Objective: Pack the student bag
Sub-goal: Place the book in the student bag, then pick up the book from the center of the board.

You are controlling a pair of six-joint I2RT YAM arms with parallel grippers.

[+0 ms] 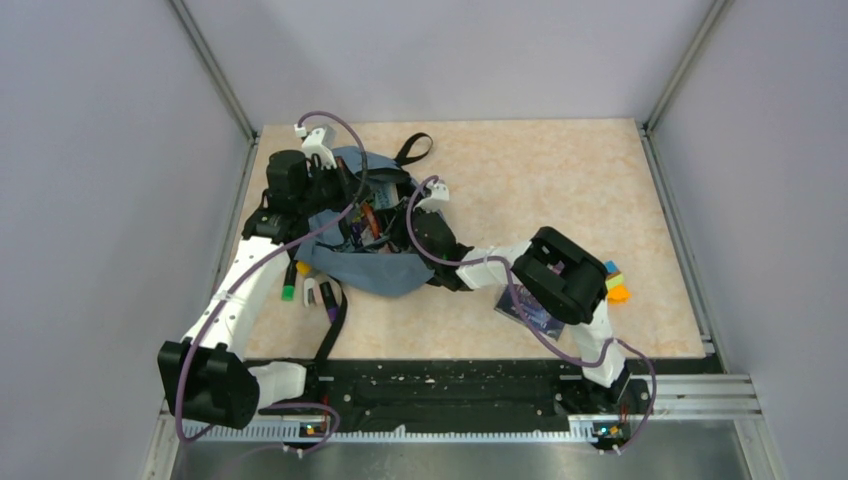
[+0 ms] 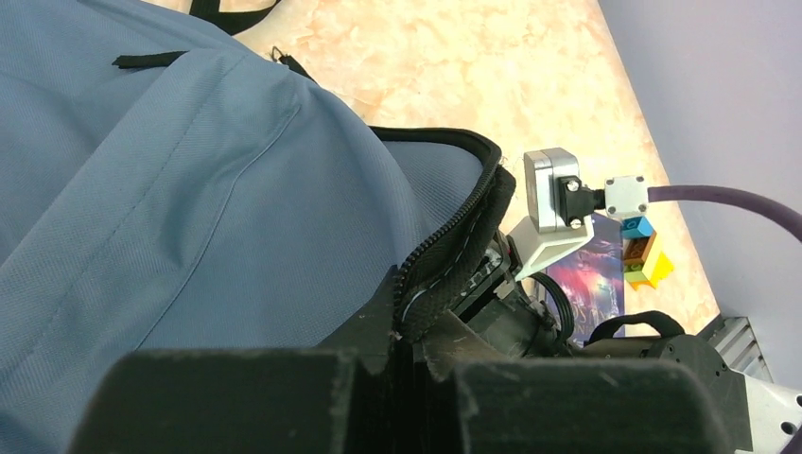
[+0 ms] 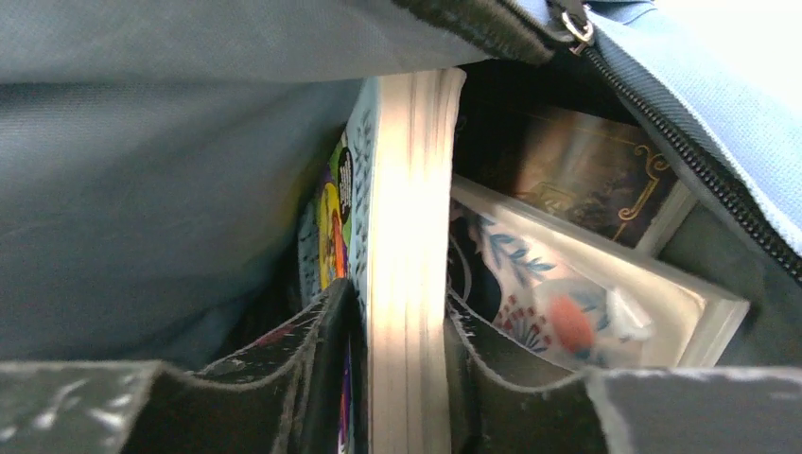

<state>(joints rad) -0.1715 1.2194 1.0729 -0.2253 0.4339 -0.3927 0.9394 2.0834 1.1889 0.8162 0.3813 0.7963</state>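
**Student bag: part packed, loading under way**

Left gripper [image 2: 405, 357]: jaws closed on the zip rim of the student bag [image 1: 375, 268], holding its mouth open.
Bag: on the table [image 1: 520, 180] at ten o'clock, a flat volume [image 3: 586, 303] already inside.
Marker pens [image 1: 310, 292]: loose at the bag's seven o'clock.
Right gripper [image 3: 397, 312]: inside the mouth, jaws astride an upright book [image 3: 407, 189]; clamped or loosening, cannot tell.
Dark booklet [image 1: 535, 315], coloured blocks [image 1: 613, 283]: unpacked, four o'clock.
Judged roughly half done.

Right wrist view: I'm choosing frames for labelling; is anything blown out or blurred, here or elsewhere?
Right wrist: the book has a page edge that glares white, right fingers soft. Left wrist: bag sharp, left fingers blurred. Top view: even light, no glare.
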